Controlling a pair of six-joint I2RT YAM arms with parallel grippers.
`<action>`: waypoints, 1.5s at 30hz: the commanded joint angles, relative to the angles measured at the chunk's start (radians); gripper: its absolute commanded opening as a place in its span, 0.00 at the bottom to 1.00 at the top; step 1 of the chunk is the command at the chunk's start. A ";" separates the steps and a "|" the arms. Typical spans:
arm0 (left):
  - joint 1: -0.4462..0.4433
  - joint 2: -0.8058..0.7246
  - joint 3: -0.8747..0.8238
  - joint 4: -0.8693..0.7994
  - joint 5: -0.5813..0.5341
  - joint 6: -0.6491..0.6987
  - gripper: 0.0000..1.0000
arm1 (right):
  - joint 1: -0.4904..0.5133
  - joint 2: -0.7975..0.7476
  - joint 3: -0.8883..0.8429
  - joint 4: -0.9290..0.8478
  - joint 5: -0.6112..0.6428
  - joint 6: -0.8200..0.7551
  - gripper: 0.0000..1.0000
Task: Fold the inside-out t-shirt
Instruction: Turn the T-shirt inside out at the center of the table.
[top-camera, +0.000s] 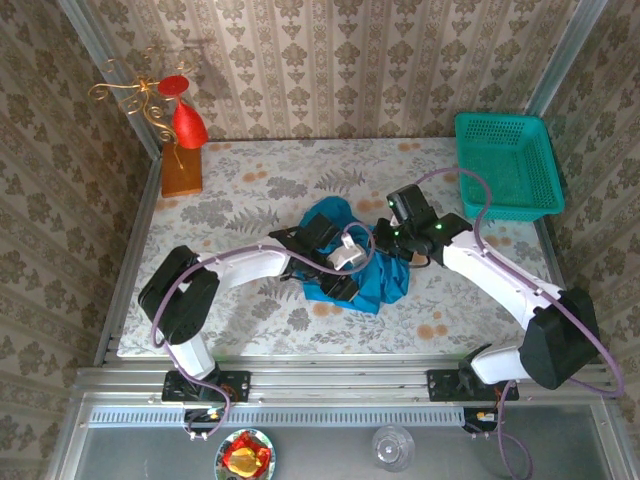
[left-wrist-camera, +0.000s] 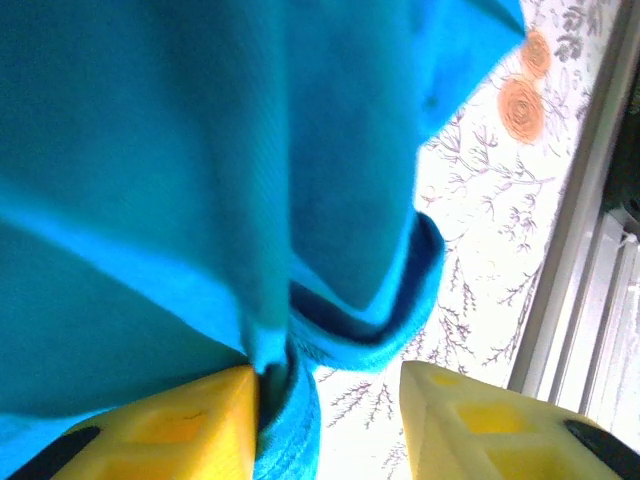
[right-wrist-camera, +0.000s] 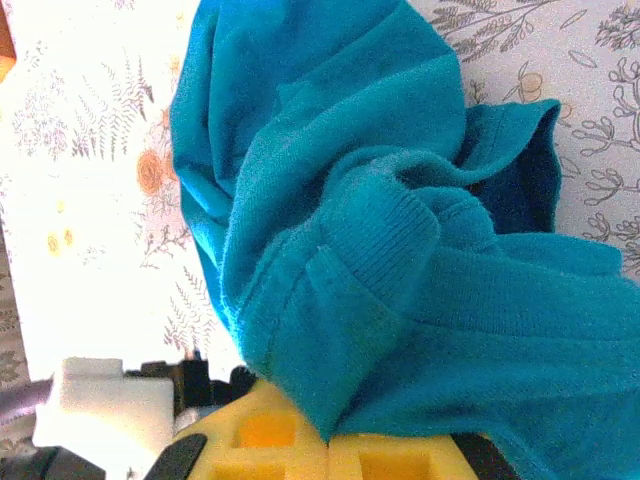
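Shirt (top-camera: 372, 283) is bunched in a heap at mid-table, slightly right of centre in the top view, with both grippers on it.

Right gripper (right-wrist-camera: 330, 438): jaws closed together, pinching a fold of shirt next to the ribbed collar band (right-wrist-camera: 385, 235). In the top view it sits at the heap's upper right edge (top-camera: 405, 250).

Left gripper (left-wrist-camera: 325, 390): jaws stand apart. A hemmed edge (left-wrist-camera: 290, 420) hangs in the gap against one finger (left-wrist-camera: 190, 425). The other finger (left-wrist-camera: 480, 425) is clear of cloth, and bare table shows between it and the hem. It is not clamped. In the top view it is over the heap's middle (top-camera: 345, 258).

Edges: the shirt's lower edge stops well short of the table's (top-camera: 220, 215) near edge. The left wrist view shows the frame rail (left-wrist-camera: 585, 230) running down the right side, apart from the cloth.

Room: wide bare tabletop left of the heap, and a narrower strip below it. Basket (top-camera: 507, 165) takes the upper right corner, near the right arm. Wooden block (top-camera: 181, 170) sits at the upper left corner, well apart from the shirt.
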 joint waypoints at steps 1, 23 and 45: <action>-0.006 0.005 -0.020 -0.031 0.044 0.045 0.41 | -0.012 -0.034 0.022 0.025 -0.021 -0.013 0.00; -0.049 -0.064 0.002 -0.086 -0.125 0.089 0.00 | -0.049 -0.078 0.056 -0.023 -0.004 -0.032 0.00; 0.408 -0.482 -0.031 0.241 -0.245 0.065 0.00 | -0.288 -0.323 -0.026 -0.115 -0.157 -0.020 0.00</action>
